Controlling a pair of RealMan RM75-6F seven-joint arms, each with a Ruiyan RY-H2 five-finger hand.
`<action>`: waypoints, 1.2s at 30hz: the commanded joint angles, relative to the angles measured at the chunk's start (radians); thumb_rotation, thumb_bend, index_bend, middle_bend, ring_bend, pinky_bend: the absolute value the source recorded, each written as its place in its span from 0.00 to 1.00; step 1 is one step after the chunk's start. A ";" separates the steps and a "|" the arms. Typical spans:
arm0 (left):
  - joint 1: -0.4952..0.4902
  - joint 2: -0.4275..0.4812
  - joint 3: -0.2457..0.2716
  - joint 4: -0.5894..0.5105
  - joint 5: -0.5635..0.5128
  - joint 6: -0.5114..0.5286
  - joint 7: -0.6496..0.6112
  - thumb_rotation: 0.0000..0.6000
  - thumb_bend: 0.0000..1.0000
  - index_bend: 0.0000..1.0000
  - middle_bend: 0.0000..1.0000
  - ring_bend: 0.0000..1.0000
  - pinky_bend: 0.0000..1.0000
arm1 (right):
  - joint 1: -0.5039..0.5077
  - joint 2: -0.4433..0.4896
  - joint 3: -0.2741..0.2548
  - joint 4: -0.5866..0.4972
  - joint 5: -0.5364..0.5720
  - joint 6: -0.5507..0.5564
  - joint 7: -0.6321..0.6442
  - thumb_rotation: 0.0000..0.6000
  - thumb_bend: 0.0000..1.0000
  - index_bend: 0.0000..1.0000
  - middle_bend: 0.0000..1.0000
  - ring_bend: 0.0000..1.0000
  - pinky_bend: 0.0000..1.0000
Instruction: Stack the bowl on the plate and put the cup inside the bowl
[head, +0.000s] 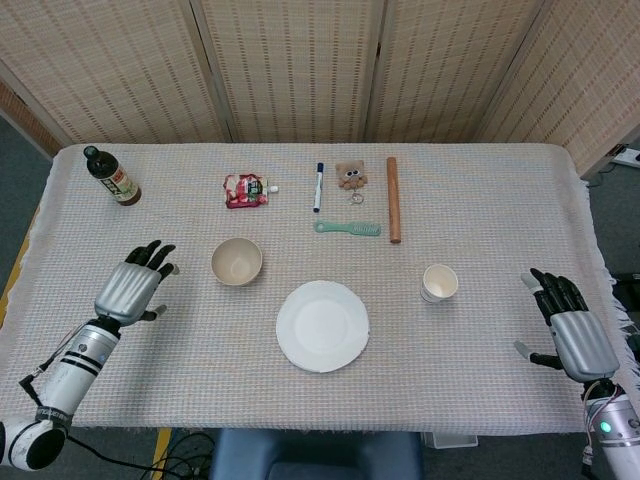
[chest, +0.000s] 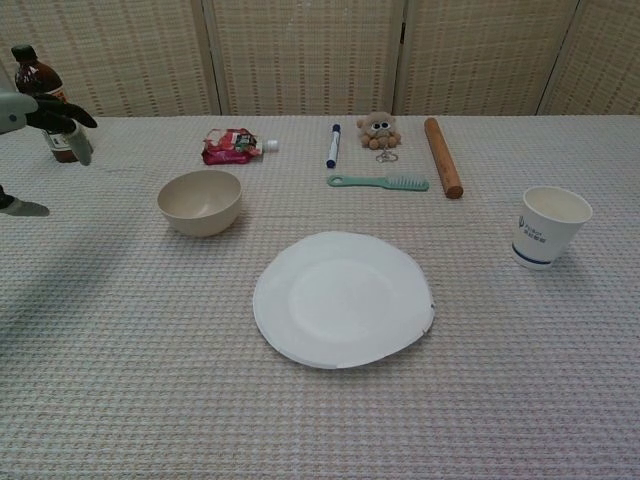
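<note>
The table (head: 480, 190) is covered by a woven cloth. The white plate (head: 322, 325) lies near its front middle. The beige bowl (head: 237, 261) stands behind and left of the plate, just right of the left hand (head: 133, 287), which is held empty with fingers spread, not touching the bowl. The paper cup (head: 439, 283) stands right of the plate, well apart from the right hand (head: 573, 335), likewise spread and empty at the table's right edge. In the chest view only fingertips of the left hand (chest: 40, 115) are seen; the right hand is not. The bottle (chest: 40, 100) carries a label whose writing cannot be read.
</note>
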 joint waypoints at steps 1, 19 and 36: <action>-0.027 -0.045 0.000 0.029 -0.031 -0.015 0.026 1.00 0.26 0.37 0.12 0.00 0.17 | 0.003 0.005 -0.006 0.001 -0.011 -0.004 0.011 1.00 0.19 0.00 0.00 0.00 0.00; -0.134 -0.210 -0.013 0.227 -0.070 -0.064 -0.016 1.00 0.26 0.42 0.16 0.00 0.16 | 0.015 0.017 -0.011 0.005 -0.008 -0.027 0.045 1.00 0.19 0.00 0.00 0.00 0.00; -0.195 -0.341 0.005 0.396 -0.013 -0.076 -0.099 1.00 0.26 0.47 0.16 0.00 0.16 | 0.011 0.031 -0.012 0.011 0.000 -0.024 0.074 1.00 0.19 0.00 0.00 0.00 0.00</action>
